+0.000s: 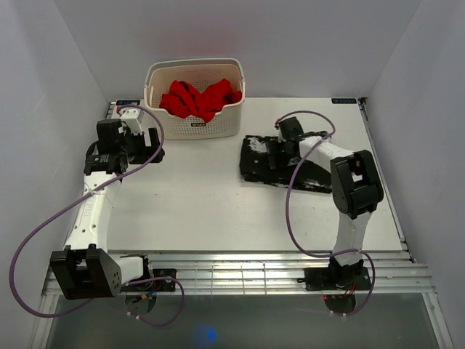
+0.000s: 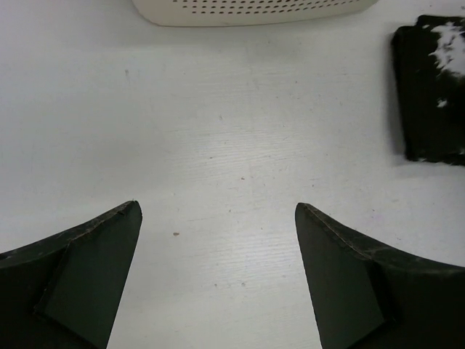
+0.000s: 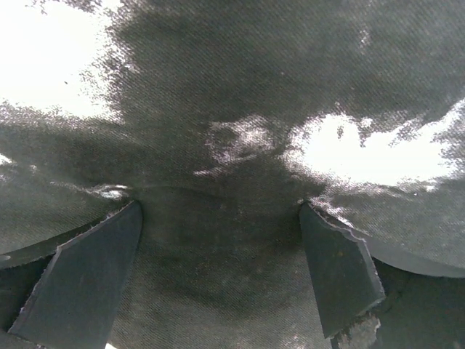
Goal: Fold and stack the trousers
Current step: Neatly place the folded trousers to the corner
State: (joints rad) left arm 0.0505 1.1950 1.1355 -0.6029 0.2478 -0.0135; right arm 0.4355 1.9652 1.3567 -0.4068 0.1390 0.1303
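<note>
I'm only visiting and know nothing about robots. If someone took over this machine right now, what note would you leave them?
Left gripper: jaws open, empty, above the table near the basket.
Right gripper: jaws open, down on the trousers, with the fabric flat between them, not pinched.
Trousers: a compact folded bundle on the far right part of the table, beside the basket but apart from it.
Done: the folding looks largely complete.
Left: lift the right arm clear and perhaps tidy the bundle. No other pile to stack on is visible. The red garment in the basket is not part of the job.
</note>
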